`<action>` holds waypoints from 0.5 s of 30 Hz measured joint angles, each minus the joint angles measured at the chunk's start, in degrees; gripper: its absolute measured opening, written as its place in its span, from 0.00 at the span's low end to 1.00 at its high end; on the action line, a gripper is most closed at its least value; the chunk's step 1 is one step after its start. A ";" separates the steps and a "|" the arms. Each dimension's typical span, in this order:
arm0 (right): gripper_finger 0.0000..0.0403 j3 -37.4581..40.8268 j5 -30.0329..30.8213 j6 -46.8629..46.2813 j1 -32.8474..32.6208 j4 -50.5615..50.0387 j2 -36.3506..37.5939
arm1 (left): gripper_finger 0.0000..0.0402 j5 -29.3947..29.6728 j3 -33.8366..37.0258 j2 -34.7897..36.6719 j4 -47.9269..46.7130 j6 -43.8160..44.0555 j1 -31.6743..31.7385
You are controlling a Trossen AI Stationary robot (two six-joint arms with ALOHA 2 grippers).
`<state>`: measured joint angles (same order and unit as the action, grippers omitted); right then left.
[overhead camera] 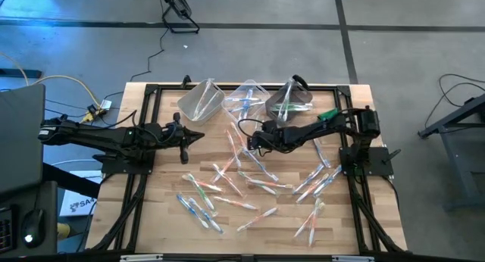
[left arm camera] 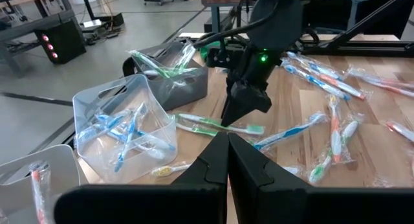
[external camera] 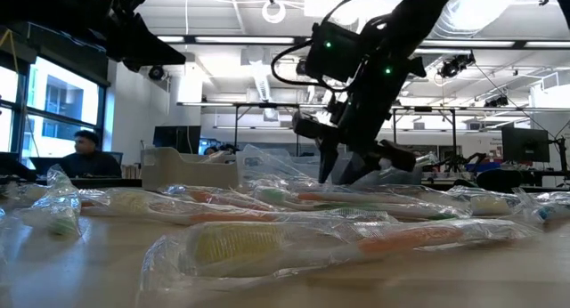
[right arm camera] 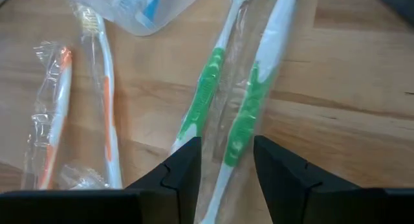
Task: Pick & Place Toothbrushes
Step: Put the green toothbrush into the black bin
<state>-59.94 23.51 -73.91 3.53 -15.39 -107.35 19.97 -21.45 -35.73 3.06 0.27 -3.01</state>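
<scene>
Several wrapped toothbrushes [overhead camera: 250, 182] lie flat and scattered on the wooden table. My right gripper [right arm camera: 226, 146] is open and slants down just over two green-handled toothbrushes near the bins. One green toothbrush [right arm camera: 244, 120] lies between its fingers and the other [right arm camera: 202, 98] lies beside one fingertip. I see no touch. The left wrist view shows the right gripper's tips [left arm camera: 234, 114] close above these brushes [left arm camera: 217, 123]. Two orange-handled brushes [right arm camera: 107, 101] lie to one side. My left gripper [overhead camera: 198, 137] is shut and held above the table's left part.
Three bins stand along the far edge: a clear one [overhead camera: 198, 101], a clear one holding blue brushes [overhead camera: 246, 95] and a grey one holding green brushes [overhead camera: 292, 103]. Loose brushes cover the middle and near right of the table. Bare wood shows at the near left [overhead camera: 155, 209].
</scene>
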 joint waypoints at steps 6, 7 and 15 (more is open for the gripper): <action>0.33 0.00 0.18 -0.06 0.00 -1.47 0.00 | 0.00 0.02 0.00 0.00 0.02 0.00 0.01; 0.33 0.00 0.19 -0.06 0.00 -1.74 0.00 | 0.00 0.02 0.00 0.00 0.02 0.02 0.01; 0.26 0.00 -0.77 0.02 0.02 -1.91 0.00 | 0.00 0.02 0.00 0.00 0.02 0.03 0.00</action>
<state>-59.94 22.74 -73.89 3.55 -17.30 -107.35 19.99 -21.45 -35.73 3.07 0.30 -3.01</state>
